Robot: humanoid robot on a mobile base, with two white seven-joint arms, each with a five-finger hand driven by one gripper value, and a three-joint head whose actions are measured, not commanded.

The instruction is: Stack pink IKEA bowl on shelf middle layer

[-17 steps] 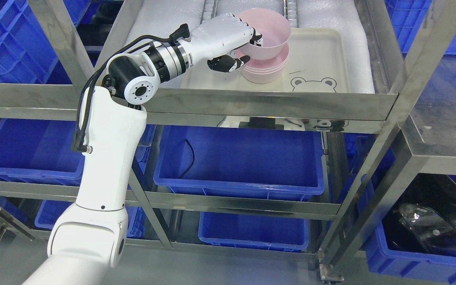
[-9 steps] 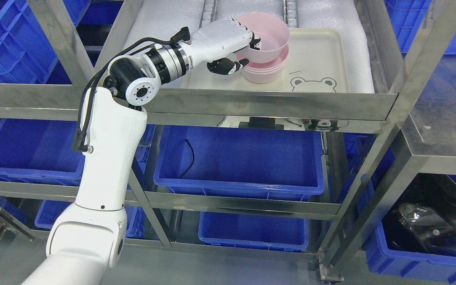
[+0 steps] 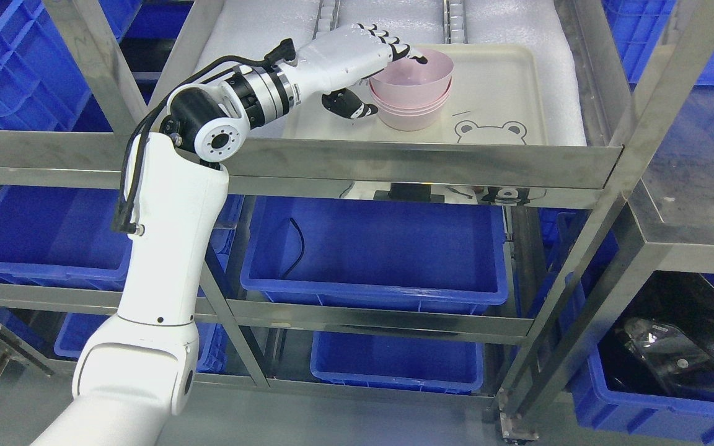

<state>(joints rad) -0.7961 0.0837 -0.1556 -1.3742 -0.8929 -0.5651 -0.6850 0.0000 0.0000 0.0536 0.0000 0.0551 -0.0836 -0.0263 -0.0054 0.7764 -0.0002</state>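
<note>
Broadly: steel shelf filling the head view, slanted posts crossing at left and right, blue bins on the lower levels and around the sides. White foam sheet lining the shelf level in use, with a cream tray set flat on it and a bear face printed near the tray's front edge.

Next in size, left arm, white, rising from the lower left, bent at a black-and-white joint level with the front rail, forearm reaching rightward over the rail onto the tray. Black cable looped along the upper arm.

Then the stack of pink bowls near the middle of the tray, upright, rims nested closely one inside another. Top pink bowl seated down in the stack, level, mouth upward, rim just above the rims beneath.

Left hand at the stack's left side, released: fingers stretched out straight over the top bowl's far-left rim, dark tips just above or grazing the edge, contact not clear from this angle. Thumb hanging lower, beside the stack's left wall, slightly apart from it. Nothing clasped between thumb and fingers.
</note>
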